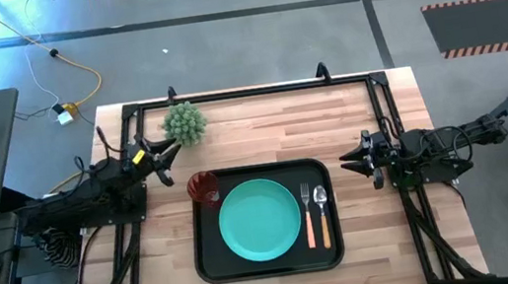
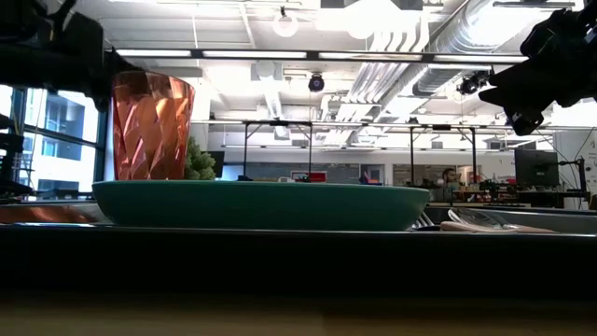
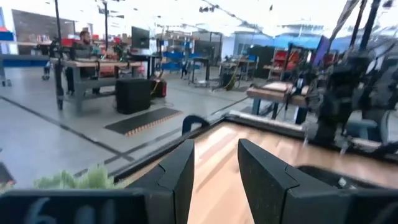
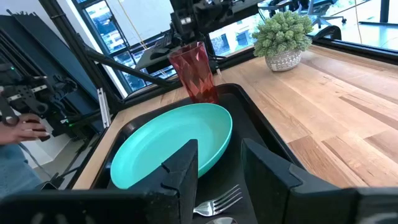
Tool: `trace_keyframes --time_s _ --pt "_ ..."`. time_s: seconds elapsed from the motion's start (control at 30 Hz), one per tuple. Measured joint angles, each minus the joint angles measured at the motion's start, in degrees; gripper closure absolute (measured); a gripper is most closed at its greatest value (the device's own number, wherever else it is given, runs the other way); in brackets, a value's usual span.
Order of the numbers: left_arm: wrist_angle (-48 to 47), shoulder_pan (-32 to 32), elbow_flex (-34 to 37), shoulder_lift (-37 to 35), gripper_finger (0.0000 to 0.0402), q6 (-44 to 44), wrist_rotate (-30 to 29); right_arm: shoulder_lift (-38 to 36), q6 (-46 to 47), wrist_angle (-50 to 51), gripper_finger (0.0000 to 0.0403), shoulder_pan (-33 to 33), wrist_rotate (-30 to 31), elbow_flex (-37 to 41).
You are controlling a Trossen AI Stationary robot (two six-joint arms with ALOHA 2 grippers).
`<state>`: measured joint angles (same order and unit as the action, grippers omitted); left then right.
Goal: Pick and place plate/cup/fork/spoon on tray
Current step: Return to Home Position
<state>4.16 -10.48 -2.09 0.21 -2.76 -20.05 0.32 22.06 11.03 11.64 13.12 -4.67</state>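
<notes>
Jaws of both grippers stand slightly apart and hold nothing: the left gripper (image 1: 173,157) hovers near the green plant (image 1: 184,122), the right gripper (image 1: 344,161) just right of the tray (image 1: 333,245). On the tray sit the teal plate (image 1: 260,221), the red cup (image 1: 203,187) at its far left corner, and the fork (image 1: 308,216) and spoon (image 1: 323,214) side by side on the right, all on the wooden surface (image 1: 379,254).
</notes>
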Motion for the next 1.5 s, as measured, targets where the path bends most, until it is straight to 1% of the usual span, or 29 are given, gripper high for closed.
trace_keyframes --time_s 0.07,0.17,0.33,0.4,0.63,1.5 --pt "0.0 0.0 1.5 0.0 0.0286 -0.1 0.0 0.0 0.0 0.0 0.0288 0.0 0.0 0.0" --pt "-0.5 0.0 1.5 0.0 0.0286 0.7 -0.2 0.0 0.0 0.0 0.0288 0.0 0.0 0.0" --pt "-0.4 0.0 1.5 0.0 0.0286 5.4 -3.9 0.0 0.0 0.0 0.0288 0.0 0.0 0.0" --pt "-0.4 0.0 1.5 0.0 0.0286 6.3 -4.1 0.0 0.0 0.0 0.0288 0.0 0.0 0.0" --pt "-0.4 0.0 1.5 0.0 0.0286 4.5 -4.1 0.0 0.0 0.0 0.0288 0.0 0.0 0.0" --pt "-0.4 0.0 1.4 0.0 0.0286 4.5 -4.1 0.0 0.0 0.0 0.0288 0.0 0.0 0.0"
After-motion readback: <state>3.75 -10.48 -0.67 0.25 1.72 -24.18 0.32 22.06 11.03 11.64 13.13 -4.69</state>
